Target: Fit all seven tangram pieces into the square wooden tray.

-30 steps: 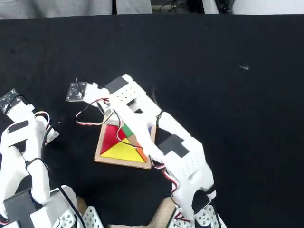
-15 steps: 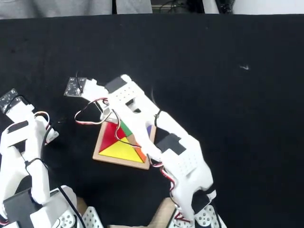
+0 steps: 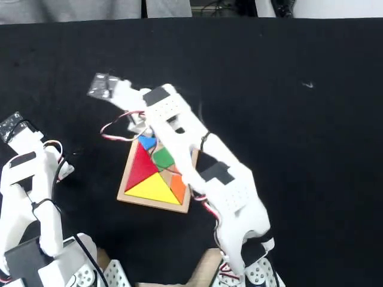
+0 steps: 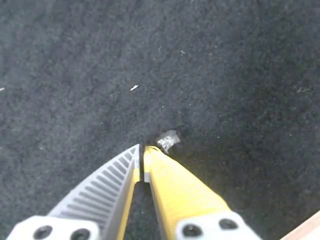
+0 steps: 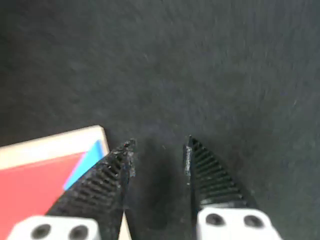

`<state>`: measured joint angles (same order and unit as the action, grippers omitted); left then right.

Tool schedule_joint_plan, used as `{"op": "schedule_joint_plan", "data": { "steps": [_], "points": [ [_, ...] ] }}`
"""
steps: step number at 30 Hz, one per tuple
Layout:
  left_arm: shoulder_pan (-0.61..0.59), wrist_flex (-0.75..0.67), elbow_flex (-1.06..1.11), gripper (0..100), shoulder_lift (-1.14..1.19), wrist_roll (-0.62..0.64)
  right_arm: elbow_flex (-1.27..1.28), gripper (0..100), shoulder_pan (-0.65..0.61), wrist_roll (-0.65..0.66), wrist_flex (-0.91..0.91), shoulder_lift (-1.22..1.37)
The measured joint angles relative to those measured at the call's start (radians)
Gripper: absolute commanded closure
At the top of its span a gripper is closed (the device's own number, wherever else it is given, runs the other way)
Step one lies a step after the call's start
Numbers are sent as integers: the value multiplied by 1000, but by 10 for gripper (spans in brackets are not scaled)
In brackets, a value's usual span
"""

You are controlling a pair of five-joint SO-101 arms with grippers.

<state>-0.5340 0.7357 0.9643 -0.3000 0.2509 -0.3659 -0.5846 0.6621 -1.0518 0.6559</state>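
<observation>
Black cloth surface, with two arms mounted at its near edge. Right claw: fingers parted with nothing between them, hanging over bare cloth just beyond a corner of the tray. At that corner the blue piece and red triangle lie flush. Over the past second this claw has drawn away from the tray toward the far side, and the right arm has gone with it. The tray's far corner, previously covered, now stands exposed.

High view: the blue piece, green piece, red triangle, yellow triangle and orange piece sit inside the rim. The arm crosses the tray's right edge, so a full count of seven cannot be made.

Left claw: closed and empty, with its tips over the cloth beside a pale speck, well apart from the tray and unchanged.

Reading: a withdrawal with an empty claw suggests the last placement is done and the task is at or near completion.
</observation>
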Motion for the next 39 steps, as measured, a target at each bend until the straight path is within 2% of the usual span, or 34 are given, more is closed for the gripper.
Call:
{"op": "schedule_joint_plan", "data": {
  "steps": [17,23,25,27,29,34,39],
  "points": [
    [0,-3,0,967,0,0,-18,844,-11,9,-210,20],
    [0,-3,0,967,0,0,-18,850,25,-6,-284,-144],
    [0,-3,0,967,0,0,0,909,48,-12,-324,-229],
    [23,-3,0,967,0,0,55,992,75,-12,-345,-331],
    [58,-3,0,970,0,-9,135,970,112,-12,-348,-437],
    [146,-3,0,971,0,-86,410,988,239,-26,-319,-674],
    [347,71,-25,971,18,-173,760,988,324,-130,-146,-735]
  ]
}}
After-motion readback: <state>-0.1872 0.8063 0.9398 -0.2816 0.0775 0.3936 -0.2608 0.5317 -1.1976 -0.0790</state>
